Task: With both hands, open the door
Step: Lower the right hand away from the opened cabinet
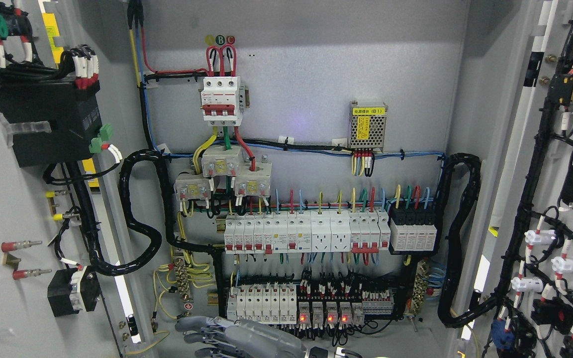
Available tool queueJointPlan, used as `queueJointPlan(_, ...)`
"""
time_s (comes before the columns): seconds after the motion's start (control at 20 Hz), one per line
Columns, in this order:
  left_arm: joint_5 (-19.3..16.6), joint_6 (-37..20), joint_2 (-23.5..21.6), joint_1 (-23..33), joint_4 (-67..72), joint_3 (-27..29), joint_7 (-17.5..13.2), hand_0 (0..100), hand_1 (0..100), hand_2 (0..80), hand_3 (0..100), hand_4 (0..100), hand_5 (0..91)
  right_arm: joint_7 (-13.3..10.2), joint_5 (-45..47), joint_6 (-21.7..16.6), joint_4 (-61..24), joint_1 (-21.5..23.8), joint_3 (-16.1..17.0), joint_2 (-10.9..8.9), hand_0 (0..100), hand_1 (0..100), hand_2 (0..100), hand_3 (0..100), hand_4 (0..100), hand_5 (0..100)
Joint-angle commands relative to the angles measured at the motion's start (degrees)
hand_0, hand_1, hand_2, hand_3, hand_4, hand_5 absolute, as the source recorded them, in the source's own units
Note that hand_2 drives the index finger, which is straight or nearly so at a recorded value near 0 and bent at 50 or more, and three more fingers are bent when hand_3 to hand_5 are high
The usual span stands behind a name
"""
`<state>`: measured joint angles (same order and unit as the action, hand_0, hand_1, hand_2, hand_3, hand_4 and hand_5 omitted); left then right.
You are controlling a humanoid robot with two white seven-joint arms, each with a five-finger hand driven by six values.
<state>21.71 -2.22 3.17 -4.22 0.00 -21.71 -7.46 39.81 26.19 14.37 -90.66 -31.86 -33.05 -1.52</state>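
A hand shows at the bottom edge, fingers relaxed, holding nothing. The left door and right door stand wide open. They look stiff and heavy with wiring; grip the bare edges.

Cabinet stands open, left door and right door swung wide. One hand, fingers extended, low before the relay row.

Grey cabinet doors, black cable looms, white breakers, red-toggled main breaker
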Motion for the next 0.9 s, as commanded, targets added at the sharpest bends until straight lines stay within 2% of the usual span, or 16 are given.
queueJointPlan(0.0,0.0,0.0,0.0,0.0,0.9,0.0,0.0,0,0,0.0,8,0,0.0,-0.5,-0.4,0.3,-1.1,0.4,-8.0,5.29,22,10,0,0,0,0)
queueJointPlan(0.1,0.0,0.0,0.0,0.0,0.8,0.0,0.0,0,0,0.0,8,0,0.0,-0.6,-0.4,1.6,-1.2,0.4,-8.1,6.17,22,10,0,0,0,0)
queueJointPlan(0.6,0.0,0.0,0.0,0.0,0.9,0.0,0.0,0,0,0.0,8,0,0.0,-0.6,-0.5,2.0,-0.6,0.3,-11.1,8.72,22,10,0,0,0,0)
queueJointPlan(0.85,0.0,0.0,0.0,0.0,0.9,0.0,0.0,0,0,0.0,8,0,0.0,-0.7,-0.5,1.8,1.5,0.0,-10.9,9.87,22,10,0,0,0,0)
